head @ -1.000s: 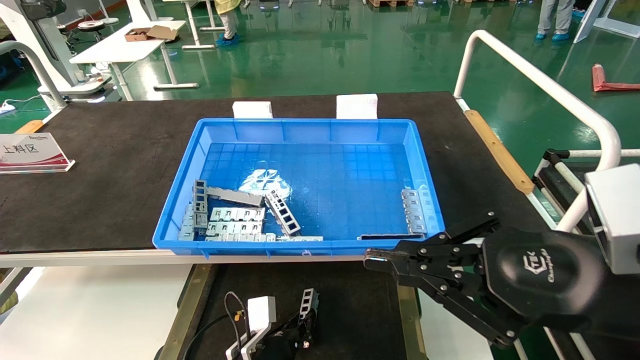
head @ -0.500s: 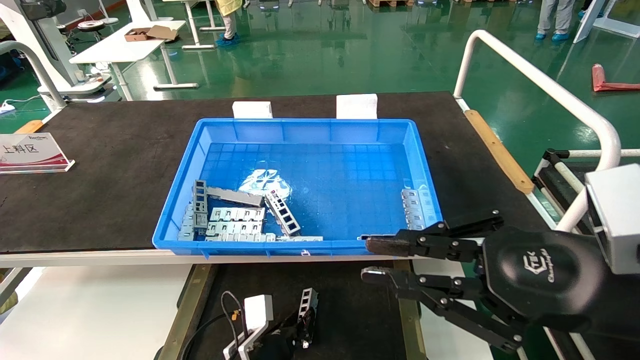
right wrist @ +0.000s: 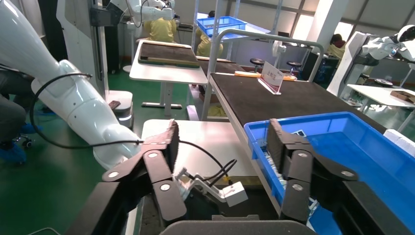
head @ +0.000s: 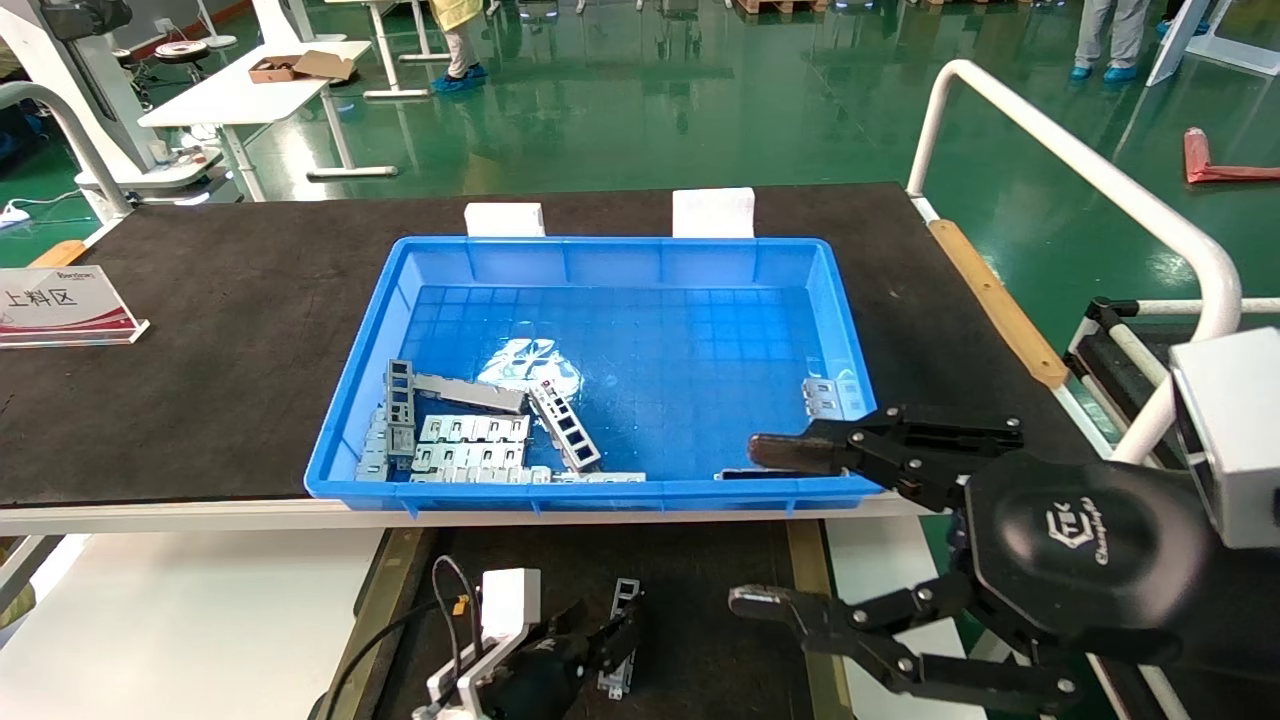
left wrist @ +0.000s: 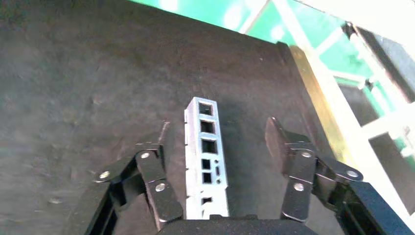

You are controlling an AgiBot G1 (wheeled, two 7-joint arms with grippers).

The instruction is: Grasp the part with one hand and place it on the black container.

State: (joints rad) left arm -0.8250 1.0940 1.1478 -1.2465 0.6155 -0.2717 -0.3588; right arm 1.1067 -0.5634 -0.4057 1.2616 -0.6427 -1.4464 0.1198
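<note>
The sign [head: 62, 305] far left on the bench [head: 220, 330] reads "上料区"; the right end effector [head: 765, 525] housing bears a partly legible "Changing" logo.

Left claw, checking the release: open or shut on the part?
Open: left claw fingers spread either side of the silver ladder-like metal bar, touching neither.

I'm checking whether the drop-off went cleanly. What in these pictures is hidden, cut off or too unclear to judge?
- Part: left wrist view, near end hidden by the open left end effector.
- Whether it rests on the black container: unclear in either view.
- Bin front right corner: head view, covered by the open right end effector.
- Black container: head view, cut off at the bottom edge.
</note>
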